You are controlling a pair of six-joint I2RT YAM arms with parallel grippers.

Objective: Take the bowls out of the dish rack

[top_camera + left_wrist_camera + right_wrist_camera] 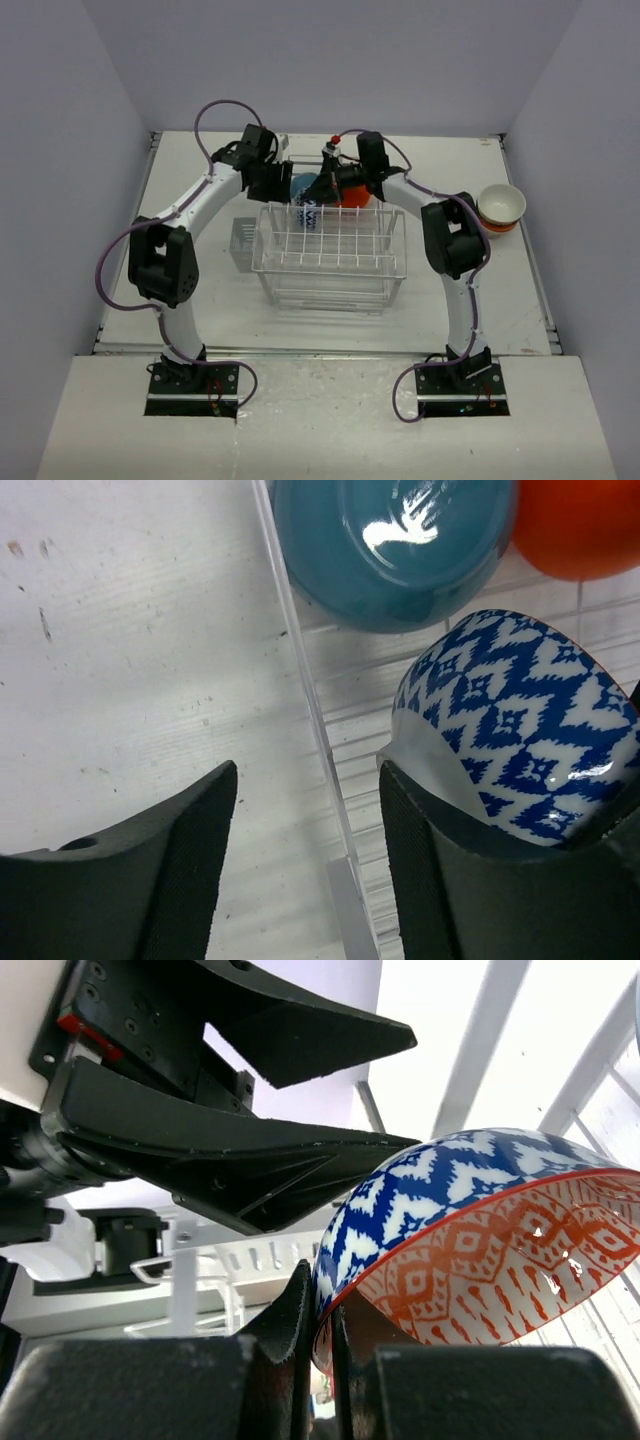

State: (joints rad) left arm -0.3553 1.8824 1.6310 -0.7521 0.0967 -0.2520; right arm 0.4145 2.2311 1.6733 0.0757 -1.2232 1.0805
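At the far edge of the dish rack (330, 262), your two arms meet on the blue-and-white patterned bowl (480, 1250). Your right gripper (322, 1305) is clamped tight on that bowl's rim, one finger on the orange-print inside, one on the blue outside, and the bowl is tipped on edge. Your left gripper (305, 770) is spread apart with nothing between its fingers. One finger (470, 880) touches the bowl's outer side, the other hangs over the bare table (120, 660) outside the clear tray wall (300, 680). A blue bowl (390, 550) and an orange bowl (580, 525) sit just beyond, at the rack's far end. Near the table's right edge, a cream bowl (502, 200) sits stacked in a second orange bowl (497, 227). The cutlery cup (241, 243) sits against the rack's left side
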